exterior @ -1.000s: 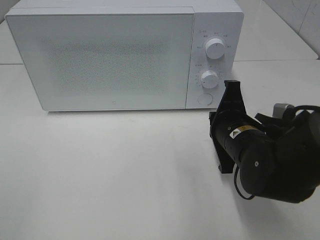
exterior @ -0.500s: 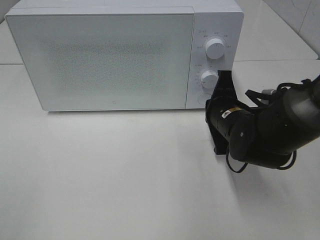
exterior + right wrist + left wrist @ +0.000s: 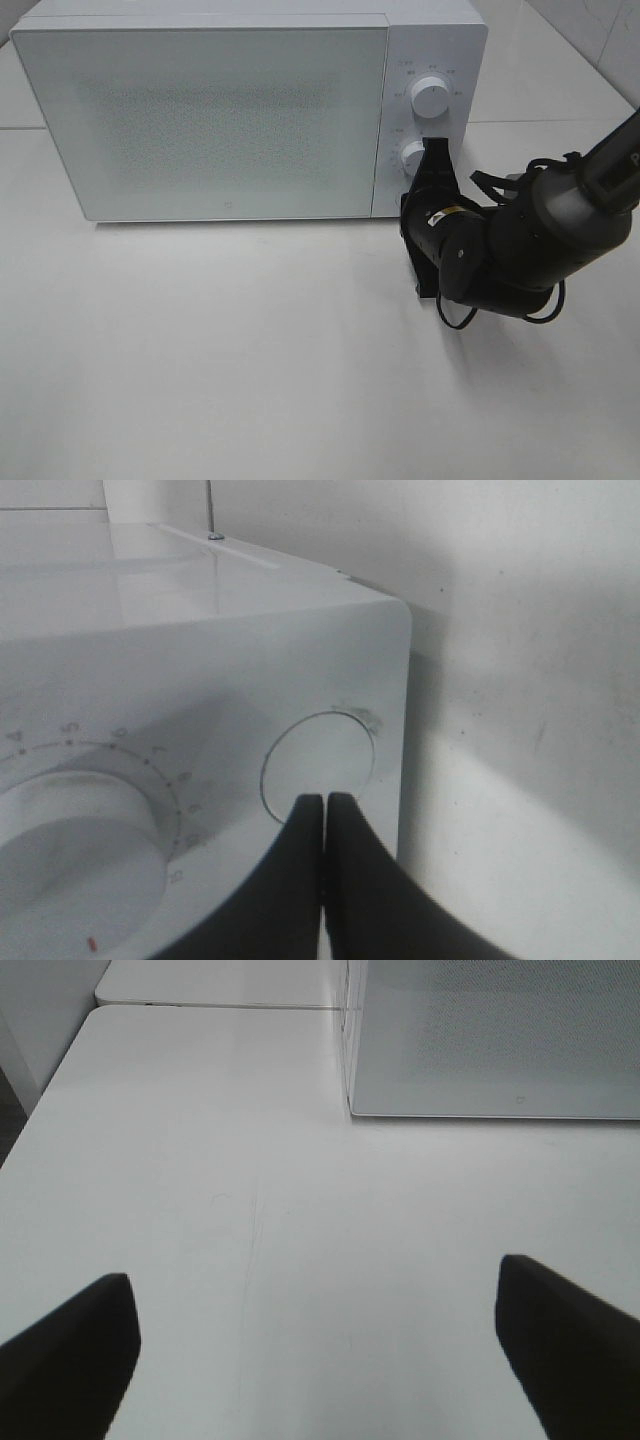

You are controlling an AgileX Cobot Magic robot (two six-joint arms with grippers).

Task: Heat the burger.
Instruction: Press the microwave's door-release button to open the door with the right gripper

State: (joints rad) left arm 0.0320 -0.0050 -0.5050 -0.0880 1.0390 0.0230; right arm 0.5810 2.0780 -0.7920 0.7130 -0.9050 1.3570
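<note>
From the high camera the right gripper (image 3: 436, 150) covers the round button (image 3: 318, 765). Up close, you can't tell whether its closed tips touch that button. Just beside them the lower dial (image 3: 70, 850) runs off the frame. The left gripper (image 3: 315, 1270) shows only cut-off fingers (image 3: 70, 1360). Ahead of it, the speckled door of the microwave (image 3: 220, 110) hides the inside.

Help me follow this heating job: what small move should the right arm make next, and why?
Probably push the shut right gripper straight onto the round button: its closed tips are lined up with that button, and the microwave door is closed with no burger in view.
</note>
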